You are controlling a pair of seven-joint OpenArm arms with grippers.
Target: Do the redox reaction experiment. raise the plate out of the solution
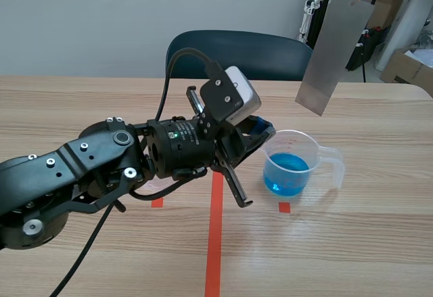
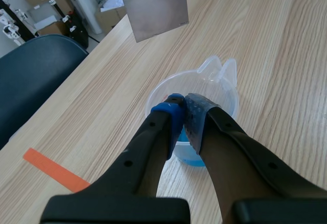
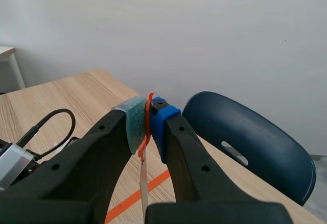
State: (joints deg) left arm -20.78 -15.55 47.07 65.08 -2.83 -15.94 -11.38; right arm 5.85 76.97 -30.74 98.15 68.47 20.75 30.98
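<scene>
A clear plastic beaker holding blue solution stands on the table right of the middle. The grey metal plate hangs in the air above and behind the beaker, wholly out of the liquid. An orange tab at its top is pinched by my right gripper, which is shut on it; the plate shows edge-on below the pads. My left gripper sits at the beaker's near rim, with its pads closed on each other.
A dark blue chair stands behind the table. Cardboard boxes and a stand are at the back right. The left arm's cable loops above the table.
</scene>
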